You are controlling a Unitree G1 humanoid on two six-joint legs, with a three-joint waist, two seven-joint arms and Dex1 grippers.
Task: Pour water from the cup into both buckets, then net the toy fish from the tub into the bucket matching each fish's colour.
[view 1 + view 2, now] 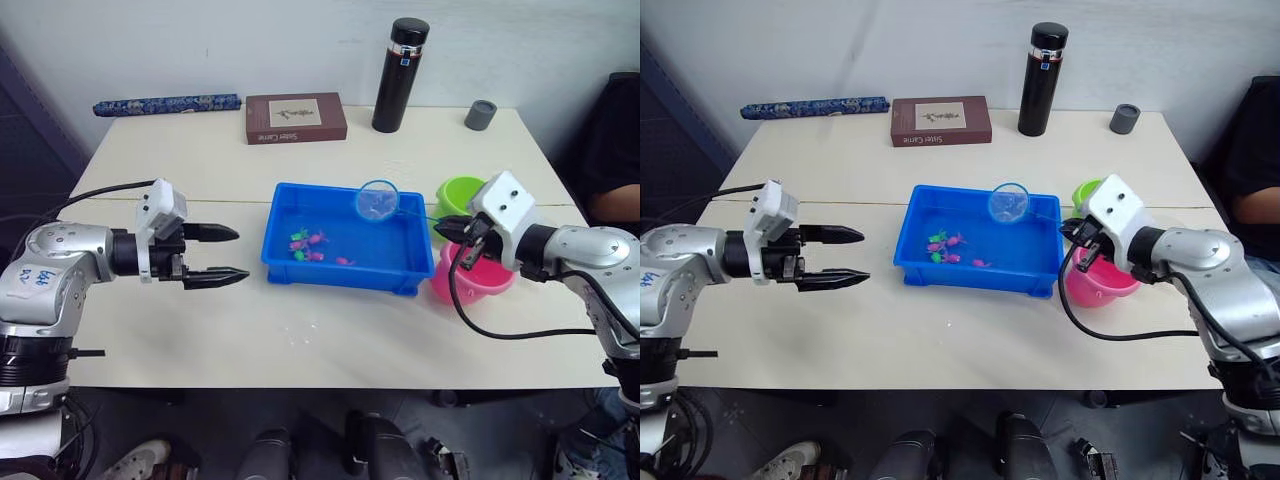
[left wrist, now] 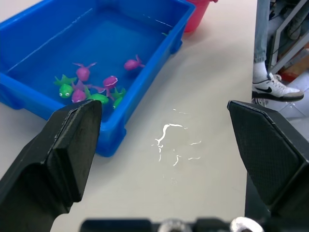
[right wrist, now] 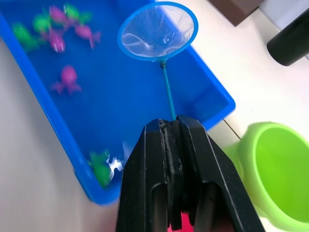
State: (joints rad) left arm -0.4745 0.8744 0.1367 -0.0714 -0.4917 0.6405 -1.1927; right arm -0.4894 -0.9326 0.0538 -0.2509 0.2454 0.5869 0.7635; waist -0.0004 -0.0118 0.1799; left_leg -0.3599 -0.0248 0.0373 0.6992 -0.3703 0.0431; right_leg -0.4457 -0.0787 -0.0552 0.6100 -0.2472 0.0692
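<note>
The blue tub sits mid-table with several pink and green toy fish in it. My right gripper is shut on the thin handle of the net, whose light blue hoop hangs empty over the tub's far right part. Behind that gripper stand the lime green bucket and, nearer, the pink bucket. My left gripper is open, level with the table, a short way left of the tub, holding nothing. The cup is in view.
At the table's far side stand a black flask, a brown box, a small grey cup and a folded blue umbrella. A person sits off the table's right edge.
</note>
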